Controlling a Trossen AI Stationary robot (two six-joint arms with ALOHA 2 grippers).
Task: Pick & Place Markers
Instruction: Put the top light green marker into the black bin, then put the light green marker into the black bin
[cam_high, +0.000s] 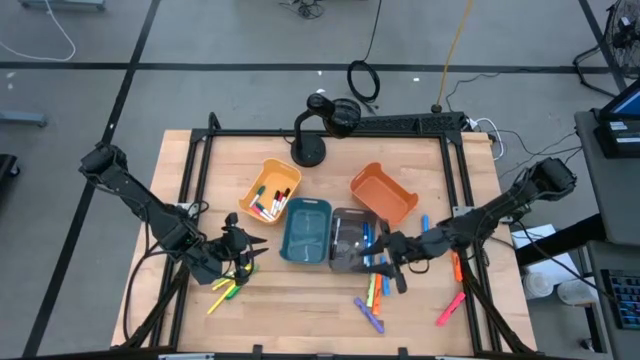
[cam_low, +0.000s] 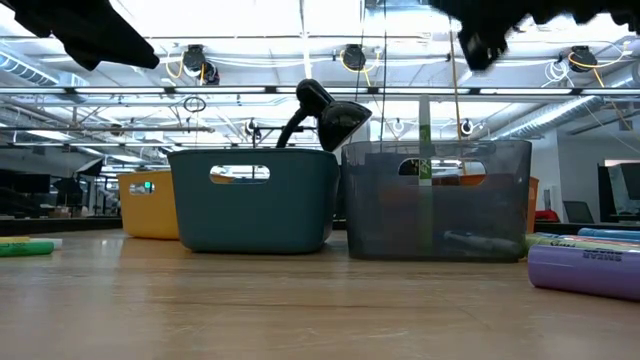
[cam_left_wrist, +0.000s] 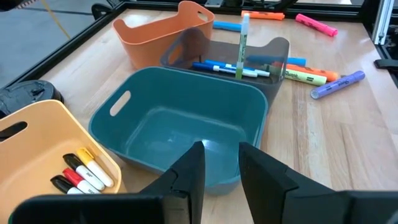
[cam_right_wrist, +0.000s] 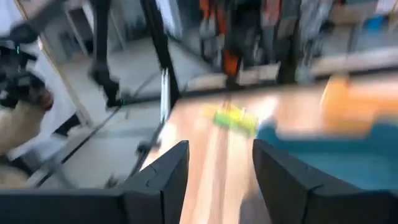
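Observation:
Several bins stand side by side: yellow (cam_high: 268, 190), teal (cam_high: 305, 230), grey see-through (cam_high: 348, 242) and orange (cam_high: 385, 195). A green-and-white marker (cam_left_wrist: 242, 43) stands almost upright in the grey bin, its lower end among blue markers (cam_left_wrist: 230, 67) on the bin's floor; nothing touches it. My right gripper (cam_high: 385, 258) hovers open above that bin's right side, nothing between its fingers (cam_right_wrist: 221, 149). My left gripper (cam_high: 250, 243) waits open left of the teal bin (cam_left_wrist: 180, 124), pointing across it. Red, black and yellow markers (cam_left_wrist: 81, 174) lie in the yellow bin.
Loose green and yellow markers (cam_high: 228, 285) lie on the table below my left gripper. More markers (cam_high: 370, 300), one purple (cam_left_wrist: 336, 84) and one pink (cam_high: 450, 305), lie near the front right. A black stand (cam_high: 308, 150) rises at the far middle.

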